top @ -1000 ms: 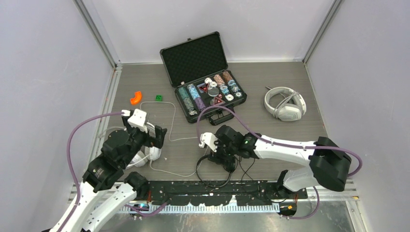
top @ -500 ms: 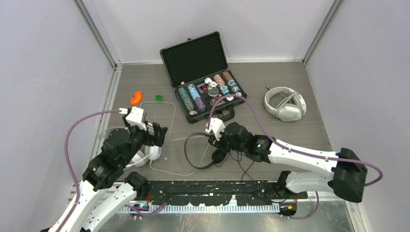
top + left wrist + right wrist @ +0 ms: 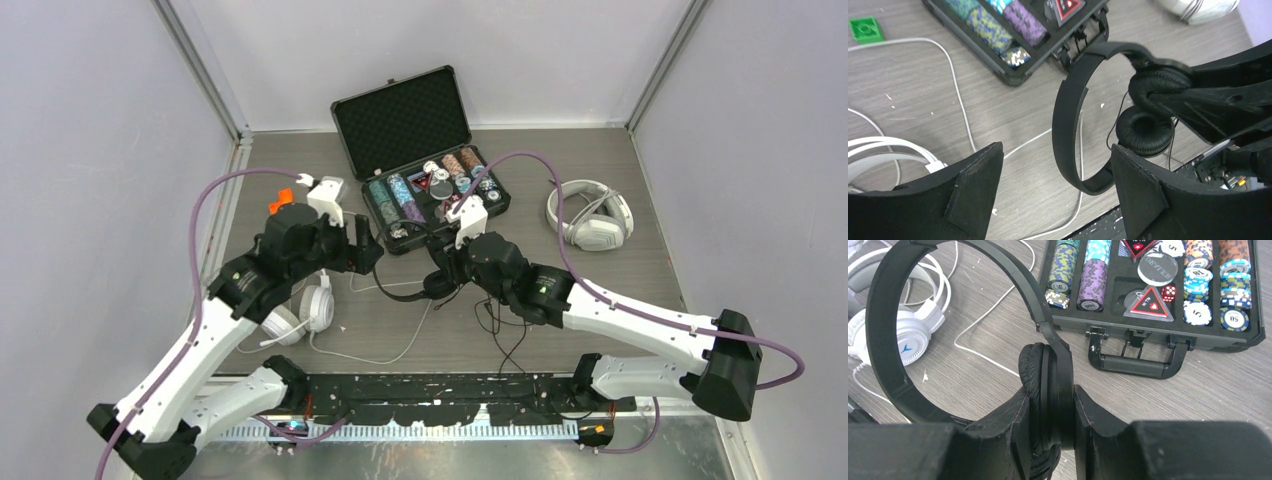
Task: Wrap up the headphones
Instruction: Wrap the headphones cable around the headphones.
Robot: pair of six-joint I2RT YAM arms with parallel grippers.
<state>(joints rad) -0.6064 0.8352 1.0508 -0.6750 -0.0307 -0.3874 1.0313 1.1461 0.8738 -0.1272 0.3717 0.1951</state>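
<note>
Black on-ear headphones: all black, band, pads and thin cord. White round-cup headphones: white, small blue mark on cup, white cord. Over-ear pair: white with grey. Case: black, black foam lid. Chips: purple, blue-yellow speckled, teal, orange-brown and white stacks. Die: red, white dots. Brick: green. Small piece: orange. Desk: grey wood grain. Left end effector and right end effector: matte black. Arm hoses: purple.
</note>
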